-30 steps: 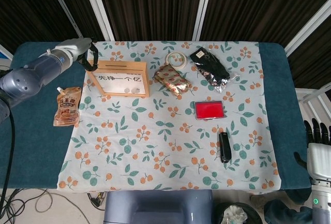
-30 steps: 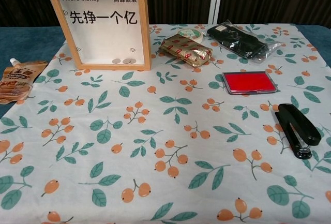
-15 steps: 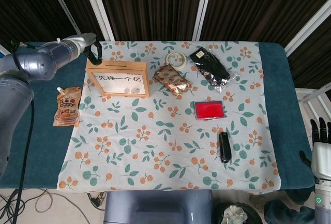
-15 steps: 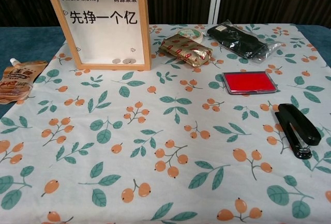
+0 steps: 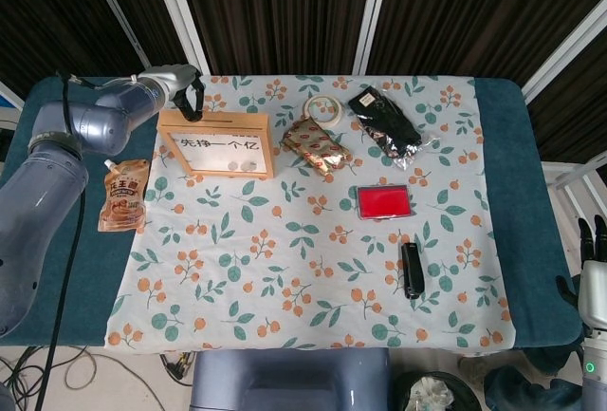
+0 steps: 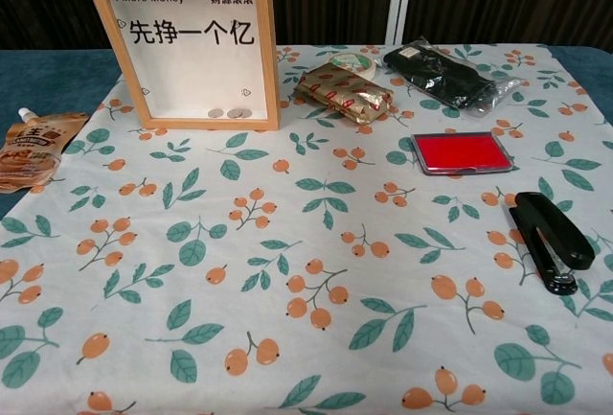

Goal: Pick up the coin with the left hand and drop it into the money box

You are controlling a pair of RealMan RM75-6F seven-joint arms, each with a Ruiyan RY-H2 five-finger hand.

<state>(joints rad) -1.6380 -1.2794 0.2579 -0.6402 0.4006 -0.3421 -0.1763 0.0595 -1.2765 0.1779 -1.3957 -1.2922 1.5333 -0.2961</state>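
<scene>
The wooden money box (image 5: 217,143) (image 6: 192,43) stands upright at the back left of the cloth, with two coins (image 6: 230,113) lying inside behind its window. My left hand (image 5: 189,98) hovers just above the box's back left top corner, its dark fingers curled toward each other. Whether a coin sits between them is too small to see. The chest view does not show this hand. My right hand (image 5: 594,273) hangs off the table's right edge at the frame border, fingers up and holding nothing.
An orange pouch (image 5: 123,195) lies left of the box on the blue table. A gold packet (image 5: 316,144), tape roll (image 5: 323,107) and black bag (image 5: 384,124) lie behind; a red stamp pad (image 5: 383,201) and black stapler (image 5: 412,269) lie to the right.
My left hand has moved right along the back edge, from beside the box's left corner to above its top. The right hand has barely moved.
</scene>
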